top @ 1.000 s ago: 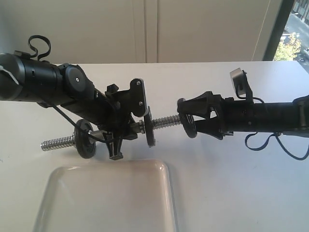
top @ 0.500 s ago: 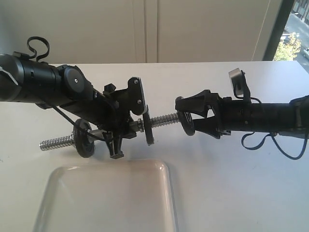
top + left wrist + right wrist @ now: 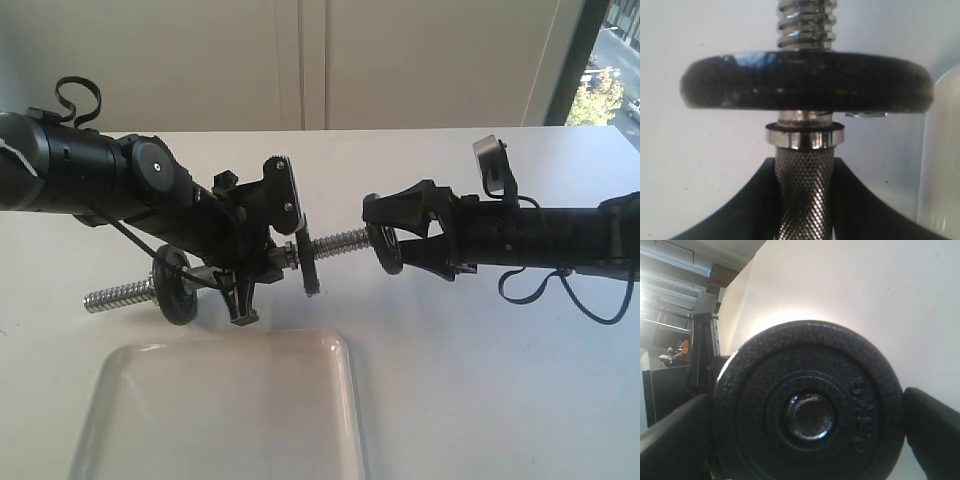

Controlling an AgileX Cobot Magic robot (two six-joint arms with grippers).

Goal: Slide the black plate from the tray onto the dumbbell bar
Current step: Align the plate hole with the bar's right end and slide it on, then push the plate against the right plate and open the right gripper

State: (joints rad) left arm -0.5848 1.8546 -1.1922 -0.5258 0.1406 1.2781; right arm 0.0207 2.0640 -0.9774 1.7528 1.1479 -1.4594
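My left gripper (image 3: 255,268) is shut on the knurled middle of the dumbbell bar (image 3: 338,243) and holds it above the table, tilted up to the right. In the left wrist view its fingers (image 3: 752,200) clamp the bar (image 3: 804,192) just below a collar and a mounted black disc (image 3: 805,82). Another mounted disc (image 3: 172,288) sits near the bar's left threaded end. My right gripper (image 3: 392,248) is shut on the black plate (image 3: 385,250), held upright at the bar's right threaded tip. In the right wrist view, the bar end (image 3: 810,416) fills the centre hole of the plate (image 3: 860,370). The tray (image 3: 220,410) lies below.
The translucent tray holds nothing and reaches the front edge of the exterior view; its rim (image 3: 940,160) shows beside the bar in the left wrist view. White table (image 3: 480,380) spreads around both arms, with a wall and a window behind.
My right gripper has carried the black plate a little left and up along the bar's right threaded end. The left arm and bar have shifted only slightly.
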